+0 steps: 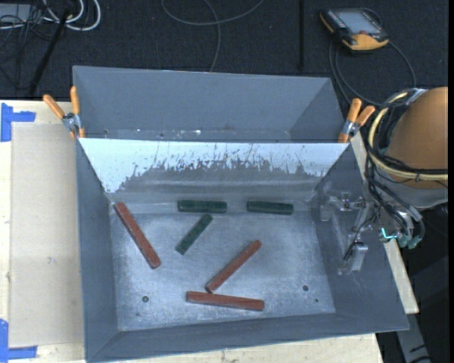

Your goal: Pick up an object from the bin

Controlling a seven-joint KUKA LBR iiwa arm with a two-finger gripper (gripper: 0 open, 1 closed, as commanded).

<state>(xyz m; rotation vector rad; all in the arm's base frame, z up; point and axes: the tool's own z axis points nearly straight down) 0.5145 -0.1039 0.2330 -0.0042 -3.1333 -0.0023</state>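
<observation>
I saw the gripper (pixel 354 249) hanging above the right slope of the grey bin (pixel 212 112), well right of the slanted brown bar (pixel 233 265). Just below that bar lay a flat brown bar (pixel 225 301); up-left of it, a slanted green bar (pixel 193 234); far left, a long brown bar (pixel 136 235).

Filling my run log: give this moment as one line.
gripper: at bin right wall, touching no bar | floor: three brown bars, three green bars

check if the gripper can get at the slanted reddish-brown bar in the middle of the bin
Probably yes. The slanted reddish-brown bar lies flat with nothing on top of it, and bare bin floor separates it from the gripper at the right.
</observation>
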